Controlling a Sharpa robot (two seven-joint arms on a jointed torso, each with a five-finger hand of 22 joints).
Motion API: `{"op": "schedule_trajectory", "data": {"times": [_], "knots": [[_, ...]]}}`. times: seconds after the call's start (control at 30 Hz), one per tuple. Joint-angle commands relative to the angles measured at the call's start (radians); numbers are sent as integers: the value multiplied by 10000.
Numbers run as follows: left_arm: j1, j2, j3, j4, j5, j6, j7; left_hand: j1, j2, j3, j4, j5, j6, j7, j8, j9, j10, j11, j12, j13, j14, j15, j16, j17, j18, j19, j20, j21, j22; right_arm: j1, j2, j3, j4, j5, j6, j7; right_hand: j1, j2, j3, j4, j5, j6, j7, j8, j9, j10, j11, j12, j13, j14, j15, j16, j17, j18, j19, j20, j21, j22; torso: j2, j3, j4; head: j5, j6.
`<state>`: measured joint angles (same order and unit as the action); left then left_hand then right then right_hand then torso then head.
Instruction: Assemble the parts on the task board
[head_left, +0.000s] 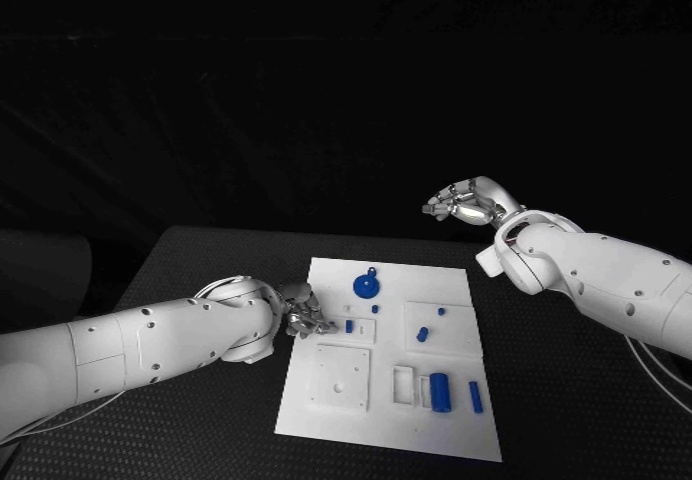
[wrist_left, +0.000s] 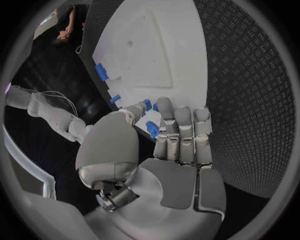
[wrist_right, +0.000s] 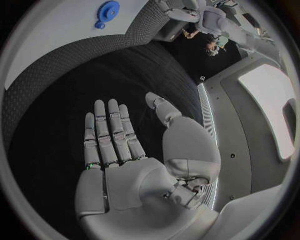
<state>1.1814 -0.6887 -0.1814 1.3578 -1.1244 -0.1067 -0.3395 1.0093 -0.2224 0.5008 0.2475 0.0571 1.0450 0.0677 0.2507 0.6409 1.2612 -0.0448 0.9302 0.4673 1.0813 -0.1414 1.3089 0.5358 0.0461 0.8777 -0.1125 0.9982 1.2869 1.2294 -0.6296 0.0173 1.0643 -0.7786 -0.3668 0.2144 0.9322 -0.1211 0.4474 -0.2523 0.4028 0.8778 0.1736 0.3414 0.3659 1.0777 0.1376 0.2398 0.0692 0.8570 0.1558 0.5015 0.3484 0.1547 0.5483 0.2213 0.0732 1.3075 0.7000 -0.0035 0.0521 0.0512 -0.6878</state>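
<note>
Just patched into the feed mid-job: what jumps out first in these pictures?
The white task board stands out against the black table, dotted with small blue parts; the biggest is a round blue disc near its far edge. The left hand is down at the board's left edge, fingertips close to a small blue piece. The right hand hangs open beyond the board's far right corner, holding nothing.

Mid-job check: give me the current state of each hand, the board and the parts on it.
left hand: at the board's left edge, fingertips by small blue parts
right hand: open, holding nothing, off the board
task board: flat on table
blue gear: lying on board
blue cylinder: lying on board
</note>
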Motion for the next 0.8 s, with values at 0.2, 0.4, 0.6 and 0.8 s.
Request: {"op": "schedule_trajectory", "data": {"times": [0.2, 0.4, 0.6, 0.8], "knots": [[3, 115, 0, -81, -300, -203, -76, 845, 698, -230, -363, -43, -326, 79, -149, -66, 32, 77, -72, 50, 50, 10, 15, -15, 24, 24, -1209, -50, 66, -6, 12, 5, 3, -8, 77, 48, -52, -8, -1, 55, 54, -32, 48, -63, -13, 42, 42, -72, 0, -25, 32, -45, -12, 195, -46, 44, -52, 184, 2, 5, 0, -11, -8], [3, 273, -5, -176, -270, -62, -59, 950, 785, -330, -406, -39, -342, 85, -154, -78, 21, 80, -81, 61, 50, 15, 13, -20, 21, 18, -1198, -68, 74, -7, 23, 5, 8, -8, 80, 47, -56, -7, 1, 62, 56, -33, 48, -64, -13, 43, 42, -74, 0, -25, 33, -45, -12, 195, -47, 45, -52, 184, 11, -1, 0, -14, -8], [1, 356, -91, -275, -216, -34, -80, 953, 792, -376, -393, -40, -344, 88, -155, -82, 15, 82, -85, 65, 49, 18, 12, -22, 17, 17, -1193, -75, 76, -7, 14, 5, 23, -8, 78, 43, -57, -6, 4, 67, 59, -34, 49, -64, -14, 44, 42, -77, 0, -26, 33, -45, -13, 195, -48, 45, -52, 184, 13, -1, -1, -22, -20], [1, 358, -119, -272, -147, 109, -111, 925, 723, -476, -328, -44, -340, 89, -152, -90, -1, 83, -94, 72, 44, 22, 5, -28, 12, 16, -1186, -92, 79, -7, 0, 5, 32, -8, 73, 40, -56, -9, 7, 71, 60, -35, 49, -65, -14, 45, 42, -80, 0, -27, 33, -45, -15, 196, -50, 45, -53, 184, 4, 4, 3, -42, -62]]}}
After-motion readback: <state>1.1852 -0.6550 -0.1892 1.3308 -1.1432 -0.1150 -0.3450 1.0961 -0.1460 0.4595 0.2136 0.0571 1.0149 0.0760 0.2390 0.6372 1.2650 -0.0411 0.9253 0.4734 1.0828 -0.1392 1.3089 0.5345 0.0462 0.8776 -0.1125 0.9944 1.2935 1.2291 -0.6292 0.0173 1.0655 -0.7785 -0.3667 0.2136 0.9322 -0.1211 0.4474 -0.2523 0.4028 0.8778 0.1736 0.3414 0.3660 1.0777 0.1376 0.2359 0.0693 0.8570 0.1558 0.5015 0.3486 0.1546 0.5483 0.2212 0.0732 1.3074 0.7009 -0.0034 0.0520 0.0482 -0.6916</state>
